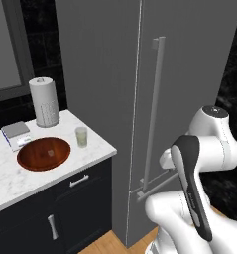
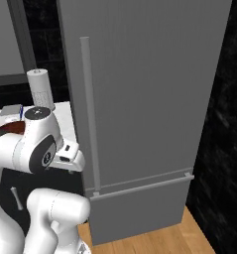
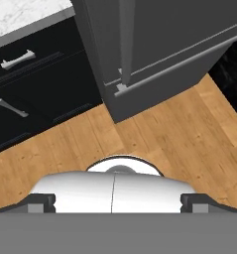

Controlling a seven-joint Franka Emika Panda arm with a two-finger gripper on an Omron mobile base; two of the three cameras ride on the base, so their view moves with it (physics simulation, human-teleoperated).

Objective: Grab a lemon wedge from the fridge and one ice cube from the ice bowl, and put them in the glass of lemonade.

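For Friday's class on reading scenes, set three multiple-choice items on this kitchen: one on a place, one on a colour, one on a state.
1. Where does the glass of lemonade stand?
A. on the floor
B. on the marble counter, right of the ice bowl
C. inside the bowl

2. What colour is the ice bowl?
A. reddish-brown
B. white
C. blue

3. What state is the fridge in?
A. door wide open
B. door missing
C. door closed

Answers: 1 B, it stands on the counter beside the bowl's right rim. 2 A, a wooden-looking brown. 3 C, its grey front is flush, bar handle untouched.
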